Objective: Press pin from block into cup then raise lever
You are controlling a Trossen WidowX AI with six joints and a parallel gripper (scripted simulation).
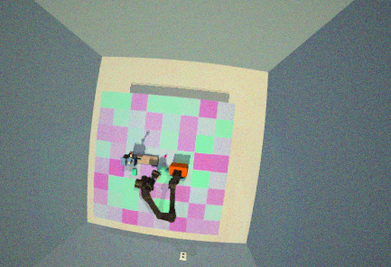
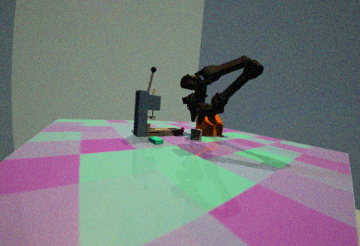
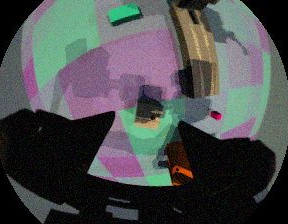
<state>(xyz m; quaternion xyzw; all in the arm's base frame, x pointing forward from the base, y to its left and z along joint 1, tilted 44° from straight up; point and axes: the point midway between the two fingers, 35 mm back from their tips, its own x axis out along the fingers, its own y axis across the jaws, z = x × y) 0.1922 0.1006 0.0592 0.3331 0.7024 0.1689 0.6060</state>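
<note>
The block (image 2: 196,134) (image 3: 148,121), tan and partly shaded, stands on the table between the press and the arm's base. A small dark spot shows on it in the wrist view; I cannot tell whether it is the pin. My gripper (image 2: 193,120) (image 3: 147,119) is open and empty, pointing down above the block. The grey-blue press (image 2: 140,113) (image 1: 128,160) (image 3: 187,35) has a tan bed (image 2: 160,132) extending toward the arm's side. Its lever (image 2: 150,81) stands up with a black ball. The punch (image 2: 152,114) hangs above the bed. I cannot make out the cup.
A flat green block (image 2: 155,140) (image 3: 124,14) (image 1: 134,171) lies beside the press. A small red-pink cube (image 2: 182,128) (image 3: 216,115) (image 1: 165,156) lies near the bed's outer end. The arm's orange base (image 1: 179,169) (image 2: 205,125) stands beyond the block.
</note>
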